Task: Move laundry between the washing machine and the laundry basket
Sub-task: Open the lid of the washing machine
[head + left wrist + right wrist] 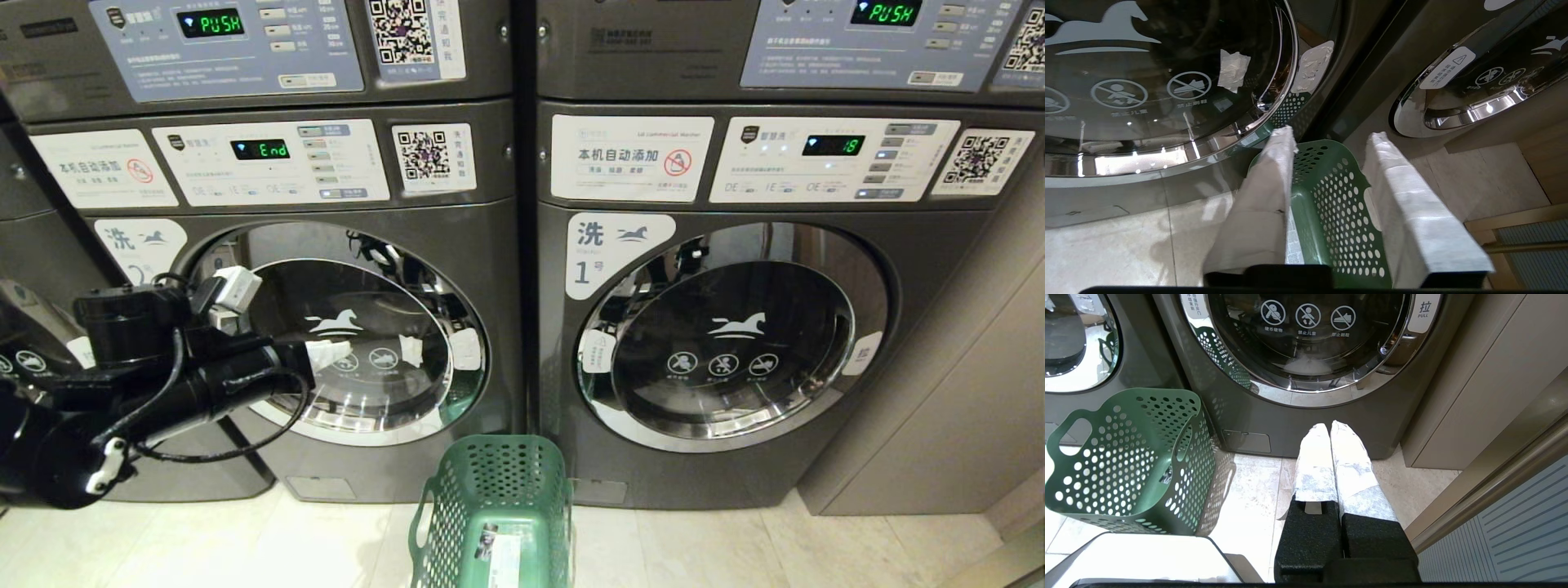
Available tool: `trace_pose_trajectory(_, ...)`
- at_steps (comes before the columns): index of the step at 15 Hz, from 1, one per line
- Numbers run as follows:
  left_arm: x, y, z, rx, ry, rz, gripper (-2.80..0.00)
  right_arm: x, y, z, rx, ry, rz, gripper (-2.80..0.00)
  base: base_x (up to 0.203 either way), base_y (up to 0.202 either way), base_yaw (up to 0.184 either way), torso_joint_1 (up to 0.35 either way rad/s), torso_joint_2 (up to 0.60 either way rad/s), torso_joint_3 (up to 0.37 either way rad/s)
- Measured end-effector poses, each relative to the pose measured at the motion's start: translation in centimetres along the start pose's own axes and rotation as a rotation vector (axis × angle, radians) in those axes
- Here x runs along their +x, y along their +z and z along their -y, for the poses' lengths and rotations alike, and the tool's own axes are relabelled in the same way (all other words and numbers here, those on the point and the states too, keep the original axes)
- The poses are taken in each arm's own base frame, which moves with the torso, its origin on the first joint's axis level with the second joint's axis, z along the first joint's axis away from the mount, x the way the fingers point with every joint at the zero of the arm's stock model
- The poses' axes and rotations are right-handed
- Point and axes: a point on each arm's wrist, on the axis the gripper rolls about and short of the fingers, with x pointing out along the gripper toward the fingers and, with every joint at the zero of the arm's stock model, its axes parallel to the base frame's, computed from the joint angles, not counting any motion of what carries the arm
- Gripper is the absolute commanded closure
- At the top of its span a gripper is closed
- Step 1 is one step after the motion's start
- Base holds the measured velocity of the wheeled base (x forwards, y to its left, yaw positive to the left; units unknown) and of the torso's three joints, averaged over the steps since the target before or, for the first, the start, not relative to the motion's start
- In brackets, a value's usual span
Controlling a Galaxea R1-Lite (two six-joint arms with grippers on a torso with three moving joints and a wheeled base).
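Note:
The washing machine (482, 269) is the left dark grey front-loader; its display reads End and its round chrome-rimmed door (1167, 118) is shut. My left gripper (339, 355) is raised in front of that door glass, open, with nothing between its white-wrapped fingers (1265, 196). The green laundry basket (498, 506) stands on the floor between the two machines, below the left gripper (1332, 136). No cloth shows in the part of the laundry basket (1331, 196) that I can see. The laundry is out of view. My right gripper (1327, 426) hangs low and shut near the floor.
A like machine marked 1 (735, 343) stands to the right, door shut. A beige cabinet side (963, 367) closes off the right. More machines are stacked above. Pale floor tiles (245, 539) lie in front.

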Motion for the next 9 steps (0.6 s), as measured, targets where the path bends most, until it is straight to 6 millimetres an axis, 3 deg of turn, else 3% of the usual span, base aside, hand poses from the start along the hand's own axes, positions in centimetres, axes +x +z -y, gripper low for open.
trace_pose_trajectory(5, 3.0, -1.1, -0.9, 0.026, -0.215, 0.012, -2.80, 0.0, 0.0, 0.0, 0.000, 0.000, 0.000, 0.00, 0.000, 0.000, 0.000, 0.000, 0.00, 0.000)
trace_pose_trajectory(9, 5.0, -2.5, -1.1, 0.113, -0.263, 0.020, -2.80, 0.0, 0.0, 0.0, 0.000, 0.000, 0.000, 0.00, 0.000, 0.000, 0.000, 0.000, 0.00, 0.000)
